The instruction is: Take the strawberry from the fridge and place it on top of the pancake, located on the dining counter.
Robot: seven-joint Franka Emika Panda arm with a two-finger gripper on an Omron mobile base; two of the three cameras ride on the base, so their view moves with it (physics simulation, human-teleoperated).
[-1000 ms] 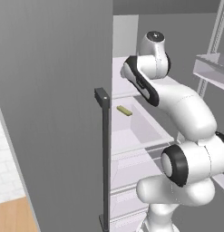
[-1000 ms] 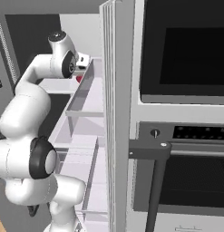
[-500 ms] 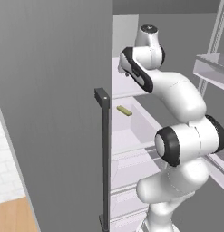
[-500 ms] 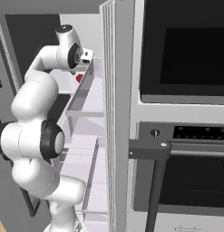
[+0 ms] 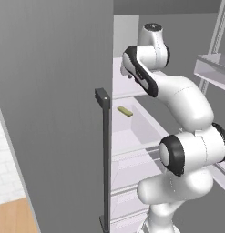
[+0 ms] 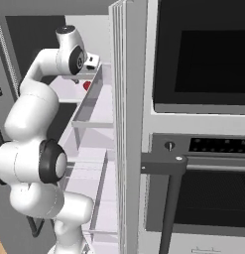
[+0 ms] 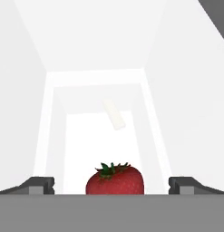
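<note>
Inside the fridge (image 7: 95,54), strawberry (image 7: 114,180) sits between spread fingertips (image 7: 38,185) (seemingly untouched).

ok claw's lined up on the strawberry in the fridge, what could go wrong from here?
1. The strawberry is small and rounded; the open claw could squeeze it out sideways or nudge it deeper along the white shelf.
2. The arm reaches between the fridge doors, so a wide pull-out swing could clip the door shelf.
</note>
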